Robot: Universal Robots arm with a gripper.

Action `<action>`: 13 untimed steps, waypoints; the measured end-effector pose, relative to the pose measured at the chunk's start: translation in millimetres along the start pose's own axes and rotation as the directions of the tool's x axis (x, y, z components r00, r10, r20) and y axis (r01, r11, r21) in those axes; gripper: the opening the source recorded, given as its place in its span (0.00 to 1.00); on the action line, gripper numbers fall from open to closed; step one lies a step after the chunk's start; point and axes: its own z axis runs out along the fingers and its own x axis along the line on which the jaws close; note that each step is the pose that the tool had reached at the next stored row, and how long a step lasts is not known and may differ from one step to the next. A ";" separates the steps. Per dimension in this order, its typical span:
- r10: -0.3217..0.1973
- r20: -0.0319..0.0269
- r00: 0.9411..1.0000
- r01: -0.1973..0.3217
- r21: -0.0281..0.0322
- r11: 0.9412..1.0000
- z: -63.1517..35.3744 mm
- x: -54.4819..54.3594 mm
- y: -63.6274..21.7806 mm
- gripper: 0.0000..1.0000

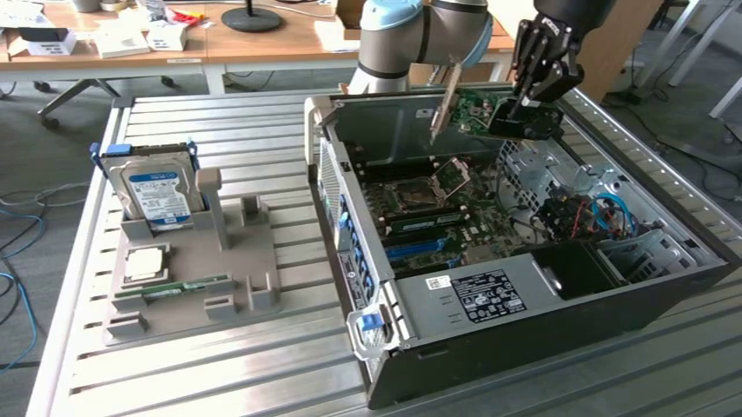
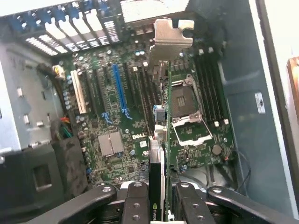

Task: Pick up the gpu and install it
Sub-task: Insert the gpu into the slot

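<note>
End effector (image 1: 519, 109) tight on upright gpu (image 1: 471, 106), lower edge clear above motherboard (image 1: 432, 207) in open case (image 1: 383, 365).

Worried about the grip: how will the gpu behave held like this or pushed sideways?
Probably stiff: the gpu hangs from the gripper over the case with no visible sag. Likely light, since it looks thin edge-on in the wrist view. Clamped at one end, it may pivot if nudged; bare components look fragile.
</note>
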 end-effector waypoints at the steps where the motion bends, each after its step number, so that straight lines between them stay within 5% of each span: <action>1: -0.019 -0.001 1.000 0.019 0.000 1.000 0.1 0.0 0.0 0.27; 7: -0.128 -0.006 0.992 0.127 -0.004 0.992 0.7 0.0 0.0 0.27; 13: -0.235 -0.012 0.972 0.235 -0.007 0.972 1.5 0.0 -0.1 0.27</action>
